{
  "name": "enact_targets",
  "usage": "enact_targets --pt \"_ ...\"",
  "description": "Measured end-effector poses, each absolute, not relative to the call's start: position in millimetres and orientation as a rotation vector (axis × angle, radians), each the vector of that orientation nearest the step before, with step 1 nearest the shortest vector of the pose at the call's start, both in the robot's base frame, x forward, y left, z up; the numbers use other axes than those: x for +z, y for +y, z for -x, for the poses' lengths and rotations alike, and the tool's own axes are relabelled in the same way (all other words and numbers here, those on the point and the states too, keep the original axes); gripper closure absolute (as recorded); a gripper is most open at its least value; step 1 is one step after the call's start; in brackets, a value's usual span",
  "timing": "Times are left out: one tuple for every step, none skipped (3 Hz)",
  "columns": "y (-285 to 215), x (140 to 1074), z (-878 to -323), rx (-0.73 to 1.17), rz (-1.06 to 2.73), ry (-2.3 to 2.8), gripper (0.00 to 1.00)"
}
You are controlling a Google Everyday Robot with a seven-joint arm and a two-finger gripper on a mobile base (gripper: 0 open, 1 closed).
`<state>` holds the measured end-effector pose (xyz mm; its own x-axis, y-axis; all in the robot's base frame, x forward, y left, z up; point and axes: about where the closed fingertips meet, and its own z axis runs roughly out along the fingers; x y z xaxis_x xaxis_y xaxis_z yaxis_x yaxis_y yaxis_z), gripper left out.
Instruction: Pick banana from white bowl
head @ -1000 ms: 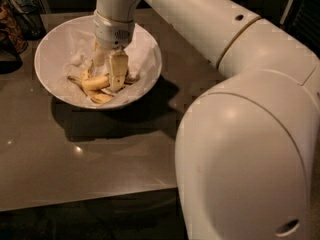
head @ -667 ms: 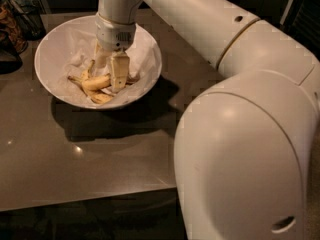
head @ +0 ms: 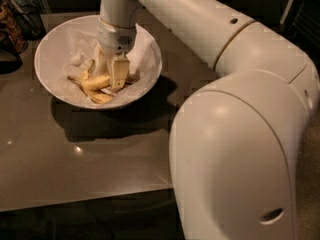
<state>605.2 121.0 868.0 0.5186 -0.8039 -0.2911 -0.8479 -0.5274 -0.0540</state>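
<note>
We see the cream two-finger end effector (head: 111, 81) lowered into the wide round white bowl with crumpled paper lining (head: 52, 54). The thick curved yellow banana (head: 95, 82) lies on the bowl floor, its right end touching the end effector. The end effector is still spread, not pinching it. Thinner yellow-brown banana pieces (head: 102, 98) lie just beside it. The bowl sits toward the far left of the dark grey desk (head: 100, 159). Open desk lies between bowl and near edge. The bulky white arm (head: 240, 134) fills the right.
</note>
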Motion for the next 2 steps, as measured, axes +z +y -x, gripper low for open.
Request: enact_targets --pt "122.5 866.4 -604.0 0.324 2.577 1.389 0.77" --pt "122.5 866.5 -604.0 0.323 2.577 1.390 0.99"
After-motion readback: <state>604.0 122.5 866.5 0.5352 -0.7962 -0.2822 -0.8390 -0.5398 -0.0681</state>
